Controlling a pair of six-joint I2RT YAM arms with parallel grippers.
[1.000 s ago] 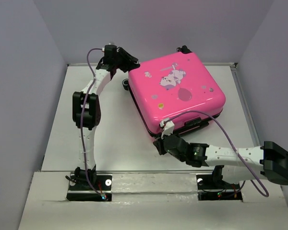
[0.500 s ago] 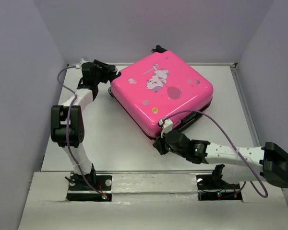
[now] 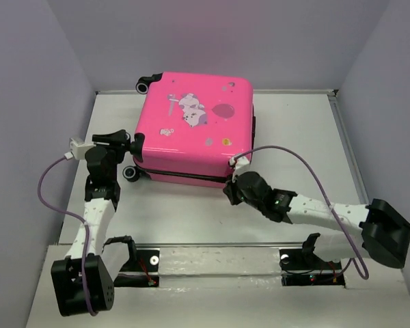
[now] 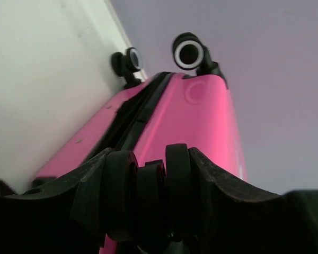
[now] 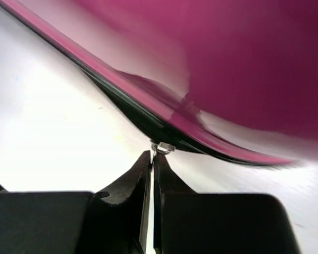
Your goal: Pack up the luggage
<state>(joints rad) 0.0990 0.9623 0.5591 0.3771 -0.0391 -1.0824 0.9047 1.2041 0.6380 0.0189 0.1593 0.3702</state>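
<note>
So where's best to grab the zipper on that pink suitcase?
Probably the small metal pull at the dark seam on the luggage's near edge. Come from the near side, low along the table: it sticks out sideways, as the right gripper's pinch shows.

A matt white worktop point(image 3: 191, 219) spans the floor of a three-sided enclosure. Plain pale lavender-grey walls close it in: a back wall point(image 3: 273, 41) across the far side, a left wall point(image 3: 27, 123) and a right wall point(image 3: 396, 96), both slanting outward toward the near corners. A thin metal strip point(image 3: 294, 91) runs along the foot of the back wall, and a similar raised rail point(image 3: 346, 150) follows the worktop's right edge. At the near side a shinier, silvery band point(image 3: 219, 254) crosses the full width, and below it lies a paler white ledge point(image 3: 212, 301). In the wrist views the worktop reads as bright, washed-out white and the wall as flat lilac
</note>
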